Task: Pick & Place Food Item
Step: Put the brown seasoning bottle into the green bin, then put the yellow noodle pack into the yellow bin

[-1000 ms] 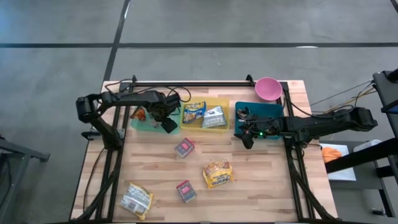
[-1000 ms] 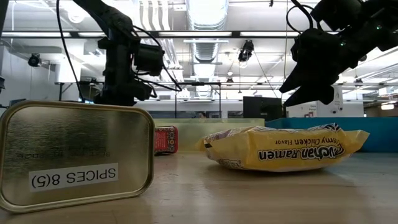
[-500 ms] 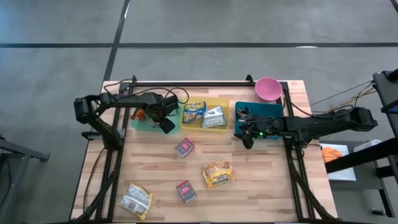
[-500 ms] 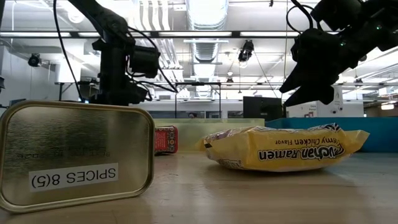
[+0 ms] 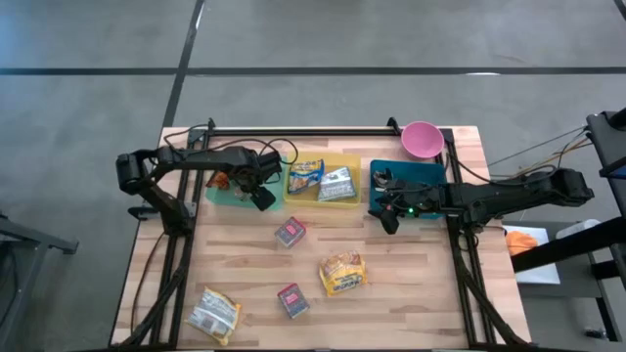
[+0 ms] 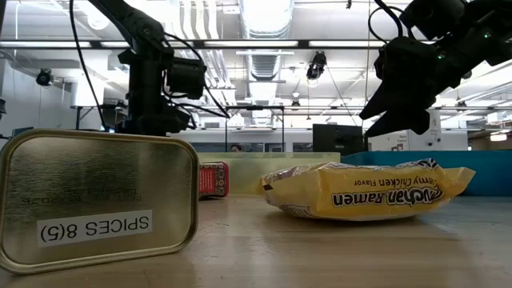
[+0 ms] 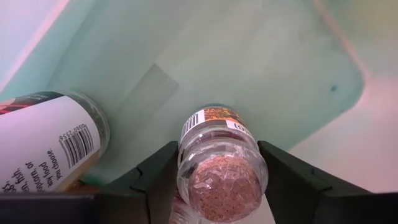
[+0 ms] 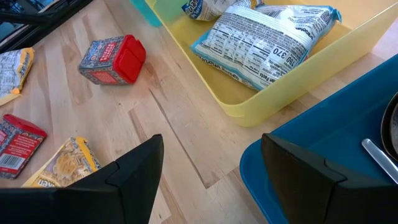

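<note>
Spice jar (image 7: 221, 163) between left fingers (image 7: 155, 180) over green bin (image 7: 261, 56); right fingers (image 8: 140, 168) apart.

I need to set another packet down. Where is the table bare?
Bare wood lies right of the ramen, below the blue tray, and left of the red tin. The bins along the back are crowded, both grippers there.

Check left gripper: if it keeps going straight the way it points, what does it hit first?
Probably the floor of the green bin. The left gripper has a spice jar between its fingers, pointing into that bin; a second jar lies off to one side. Depth is unclear.
</note>
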Available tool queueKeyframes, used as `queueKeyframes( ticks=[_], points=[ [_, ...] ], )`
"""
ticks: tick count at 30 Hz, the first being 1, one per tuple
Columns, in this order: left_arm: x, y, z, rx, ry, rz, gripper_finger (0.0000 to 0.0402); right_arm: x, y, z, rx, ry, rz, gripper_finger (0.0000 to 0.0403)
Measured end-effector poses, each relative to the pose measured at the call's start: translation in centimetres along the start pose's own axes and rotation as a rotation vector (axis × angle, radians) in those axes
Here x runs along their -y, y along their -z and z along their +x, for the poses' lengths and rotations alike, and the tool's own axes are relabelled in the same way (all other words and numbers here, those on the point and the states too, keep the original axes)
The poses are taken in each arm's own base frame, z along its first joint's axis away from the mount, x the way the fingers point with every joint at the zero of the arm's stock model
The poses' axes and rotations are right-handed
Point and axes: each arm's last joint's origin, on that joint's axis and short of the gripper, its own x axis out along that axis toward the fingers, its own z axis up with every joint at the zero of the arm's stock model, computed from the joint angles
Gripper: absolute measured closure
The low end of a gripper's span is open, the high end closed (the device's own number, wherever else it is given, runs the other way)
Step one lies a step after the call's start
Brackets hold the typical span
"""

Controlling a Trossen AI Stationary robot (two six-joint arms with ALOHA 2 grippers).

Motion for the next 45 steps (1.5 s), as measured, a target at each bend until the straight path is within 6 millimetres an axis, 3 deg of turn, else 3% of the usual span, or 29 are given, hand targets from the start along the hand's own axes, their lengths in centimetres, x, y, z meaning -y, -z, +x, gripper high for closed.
queueKeyframes(
  ticks=[14,21,34,45],
  points=[
    [-0.1,0.3,0.0,-0.032,-0.005,-0.055,0.0064,0.0,0.0,0.0,0.000,0.000,0.000,0.0138],
    [0.0,0.2,-0.5,-0.057,0.008,-0.063,0.0020,0.0,0.0,0.0,0.000,0.000,0.000,0.0138],
    [0.3,-1.1,-3.7,-0.046,0.030,-0.061,0.0010,0.0,0.0,0.0,0.000,0.000,0.000,0.0138],
    [0.5,-0.4,-8.6,-0.073,0.009,-0.077,0.0010,0.0,0.0,0.0,0.000,0.000,0.000,0.0138]
  ],
)
